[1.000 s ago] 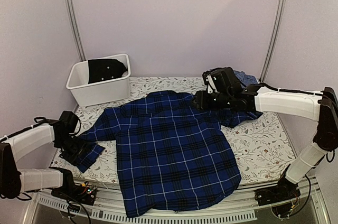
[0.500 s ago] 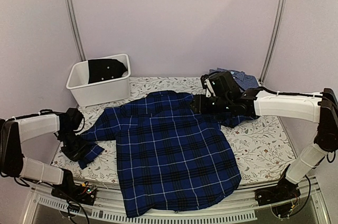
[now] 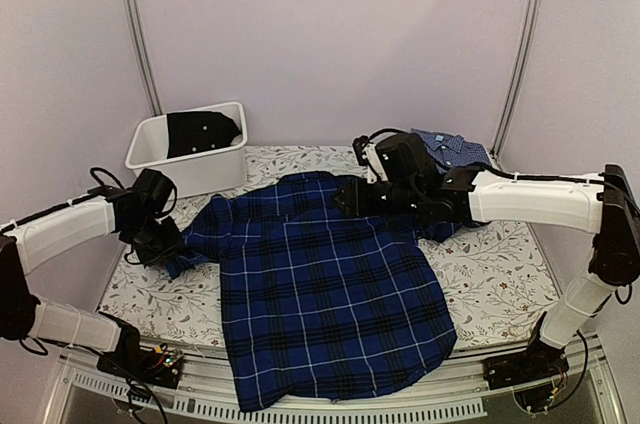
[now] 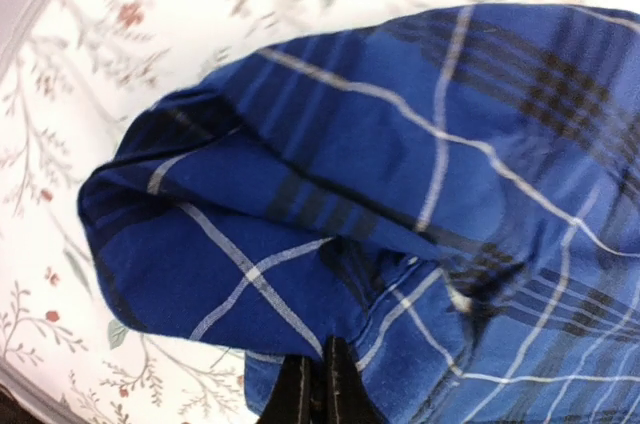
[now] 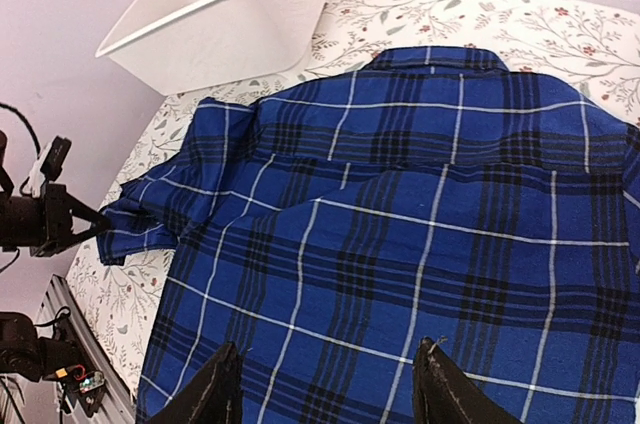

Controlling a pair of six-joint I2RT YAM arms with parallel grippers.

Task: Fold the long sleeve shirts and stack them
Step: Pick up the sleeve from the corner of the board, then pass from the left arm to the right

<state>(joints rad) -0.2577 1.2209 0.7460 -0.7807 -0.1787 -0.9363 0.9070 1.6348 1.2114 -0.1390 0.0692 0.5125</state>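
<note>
Navy & royal-blue plaid button-up shirt (image 3: 330, 294) lies flat in front & right of white plastic bin (image 3: 190, 179). Left gripper (image 3: 165, 242), just in front of bin, pinches sleeve end (image 4: 250, 244); sleeve runs right twd shirt body. Right gripper (image 5: 330, 381) spread, above shirt, farther right of bin

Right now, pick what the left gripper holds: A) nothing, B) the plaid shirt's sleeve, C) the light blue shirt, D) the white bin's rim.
B: the left gripper is shut on the bunched sleeve of the plaid shirt, with cloth pinched at its fingertips.
</note>
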